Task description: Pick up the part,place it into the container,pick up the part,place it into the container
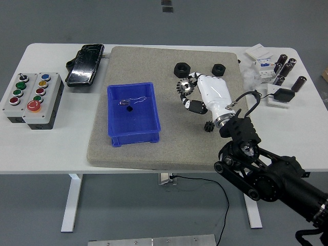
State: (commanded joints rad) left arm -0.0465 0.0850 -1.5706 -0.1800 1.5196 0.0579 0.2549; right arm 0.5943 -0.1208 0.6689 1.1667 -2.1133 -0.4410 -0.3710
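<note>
My right hand [187, 95], white with black fingers, hovers over the middle of the grey mat [164, 148], shut on a black toothed gear [183, 85]. It is right of the blue container [132, 114], still clear of its rim. A small dark item lies inside the container. A smaller black gear [207, 126] lies on the mat just below the hand, partly hidden by the wrist. Two black nuts [181, 69] [219, 69] rest near the mat's far edge.
A grey button box [32, 98] and a black device [85, 64] sit at the table's left. Dark cylinders [287, 66] and white parts [259, 64] crowd the far right corner. My black forearm [266, 179] crosses the table's near edge.
</note>
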